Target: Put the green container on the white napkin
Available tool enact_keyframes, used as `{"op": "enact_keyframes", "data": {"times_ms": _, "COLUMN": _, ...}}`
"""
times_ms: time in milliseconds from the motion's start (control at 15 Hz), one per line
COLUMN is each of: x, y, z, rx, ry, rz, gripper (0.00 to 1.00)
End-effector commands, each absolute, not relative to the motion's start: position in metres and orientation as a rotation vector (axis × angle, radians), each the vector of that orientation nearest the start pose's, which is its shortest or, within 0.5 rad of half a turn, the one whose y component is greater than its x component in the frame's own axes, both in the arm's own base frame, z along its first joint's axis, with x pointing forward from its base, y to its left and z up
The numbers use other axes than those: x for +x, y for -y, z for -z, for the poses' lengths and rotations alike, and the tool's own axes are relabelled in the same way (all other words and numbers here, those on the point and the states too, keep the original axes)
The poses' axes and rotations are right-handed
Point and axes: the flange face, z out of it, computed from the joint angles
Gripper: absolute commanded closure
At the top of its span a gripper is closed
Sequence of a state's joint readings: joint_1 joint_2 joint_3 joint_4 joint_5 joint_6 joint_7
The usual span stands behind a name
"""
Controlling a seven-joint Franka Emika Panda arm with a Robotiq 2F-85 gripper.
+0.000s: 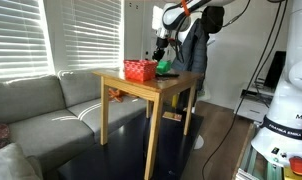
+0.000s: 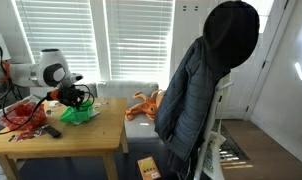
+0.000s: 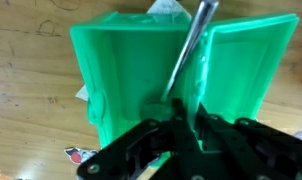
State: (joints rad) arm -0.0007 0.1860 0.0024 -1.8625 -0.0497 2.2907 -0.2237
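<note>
The tool point(image 3: 181, 108) is closed narrowly on a wall of the green container point(image 3: 121, 65), which sits tilted just above the wooden table point(image 1: 141, 90) near the red basket point(image 1: 140, 70). White napkin point(image 3: 169, 8) edges peek from beneath it.

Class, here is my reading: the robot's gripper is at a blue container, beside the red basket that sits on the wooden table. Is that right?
Not quite. It is a green container, not a blue one, as the wrist view shows. The rest stands: the gripper is at it, beside the red basket that sits on the wooden table.
</note>
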Motion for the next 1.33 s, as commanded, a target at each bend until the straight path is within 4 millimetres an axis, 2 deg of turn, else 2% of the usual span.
{"op": "enact_keyframes", "data": {"times_ms": 0, "x": 0.630, "y": -0.005, "z": -0.438, "rx": -3.171, "ry": 0.411, "rz": 0.402, "gripper": 0.97}}
{"op": "enact_keyframes", "data": {"times_ms": 133, "x": 0.630, "y": -0.006, "z": -0.436, "rx": -3.173, "ry": 0.422, "rz": 0.399, "gripper": 0.97}}
{"op": "enact_keyframes", "data": {"times_ms": 200, "x": 0.629, "y": -0.006, "z": -0.436, "rx": -3.174, "ry": 0.424, "rz": 0.398, "gripper": 0.89}}
{"op": "enact_keyframes", "data": {"times_ms": 267, "x": 0.628, "y": -0.007, "z": -0.436, "rx": -3.175, "ry": 0.422, "rz": 0.393, "gripper": 0.63}}
{"op": "enact_keyframes", "data": {"times_ms": 400, "x": 0.626, "y": -0.006, "z": -0.438, "rx": -3.177, "ry": 0.420, "rz": 0.382, "gripper": 0.56}}
{"op": "enact_keyframes", "data": {"times_ms": 600, "x": 0.620, "y": -0.004, "z": -0.449, "rx": -3.174, "ry": 0.413, "rz": 0.376, "gripper": 0.35}}
{"op": "enact_keyframes", "data": {"times_ms": 933, "x": 0.598, "y": 0.004, "z": -0.493, "rx": -3.175, "ry": 0.317, "rz": 0.379, "gripper": 0.00}}
{"op": "enact_keyframes", "data": {"times_ms": 1267, "x": 0.552, "y": 0.031, "z": -0.538, "rx": -3.202, "ry": 0.151, "rz": 0.298, "gripper": 0.00}}
